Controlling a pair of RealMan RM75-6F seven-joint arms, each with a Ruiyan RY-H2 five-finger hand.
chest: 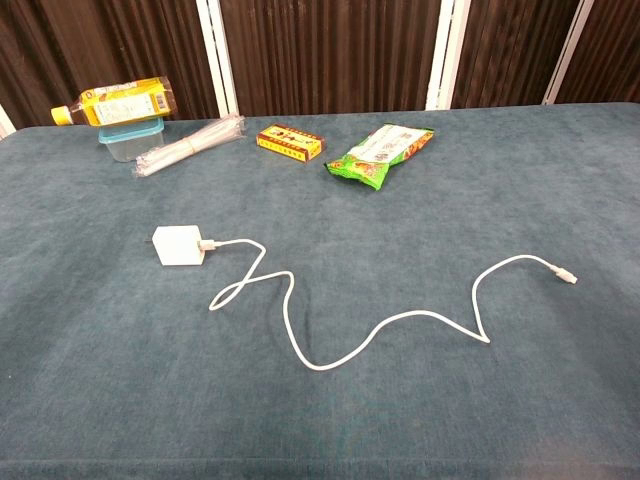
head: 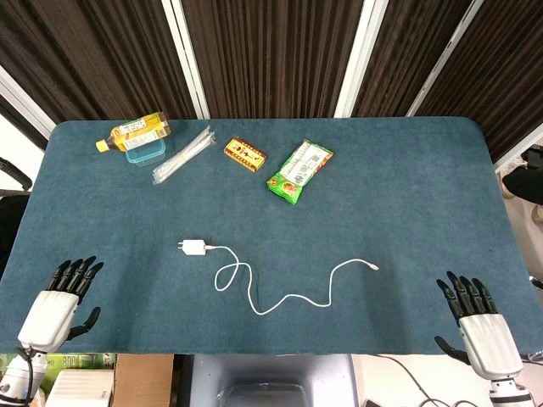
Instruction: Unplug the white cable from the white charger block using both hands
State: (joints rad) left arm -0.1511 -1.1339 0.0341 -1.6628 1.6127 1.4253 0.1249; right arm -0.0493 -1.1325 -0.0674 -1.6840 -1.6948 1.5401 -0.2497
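Left hand (head: pixel 59 301) at the near left table edge, back up, fingers spread and pointing away across the table; holds nothing, touches nothing but perhaps the cloth edge. Right hand (head: pixel 479 322) mirrors it at the near right edge, fingers fanned apart, empty. Both seen in head view only; chest view shows neither.

Table (head: pixel 407 229), blue cloth. Cable (head: pixel 284 298) lies in loose waves across the near middle, one small loop close to the charger end, free plug end (head: pixel 373 268) off to the right. Both hands well apart from it.

Charger (head: pixel 193 247) lies flat, left of centre, prongs pointing left. Cable plug seated in its right side, still joined.

Far side, left to right: bottle (head: pixel 133 132) lying on its side, resting on a clear blue-tinted box (head: pixel 146 153); a clear packet of straws (head: pixel 182 156) lying diagonally just beside the box; a small orange carton (head: pixel 244 154); a green snack bag (head: pixel 299 172), tilted.
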